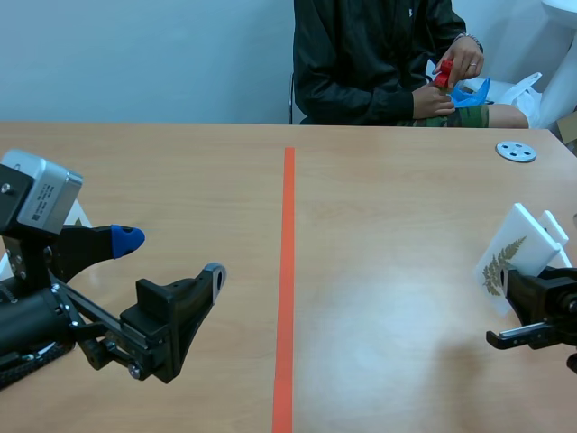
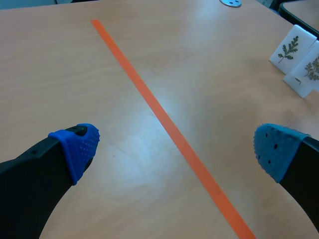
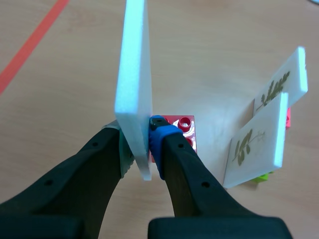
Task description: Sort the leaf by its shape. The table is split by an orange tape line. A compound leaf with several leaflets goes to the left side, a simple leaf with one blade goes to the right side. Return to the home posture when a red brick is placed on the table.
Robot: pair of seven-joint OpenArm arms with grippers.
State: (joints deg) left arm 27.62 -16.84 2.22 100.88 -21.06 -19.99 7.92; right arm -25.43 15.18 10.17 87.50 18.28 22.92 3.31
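The right gripper (image 3: 142, 144) is clamped low on the upright leaf card (image 3: 133, 74), judged light, stiff, dentable foam, best held near its base; the left gripper (image 2: 177, 147) stands wide open, empty.

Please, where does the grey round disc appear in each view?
Scene view: grey disc on the table's far right.
Left wrist view: grey disc far ahead of the left hand, farther than the leaf cards.
Right wrist view: not in it.
Shared landmark: orange tape line.

Bright, soft glare on table (image 1: 379, 347), foreground perhaps blurred
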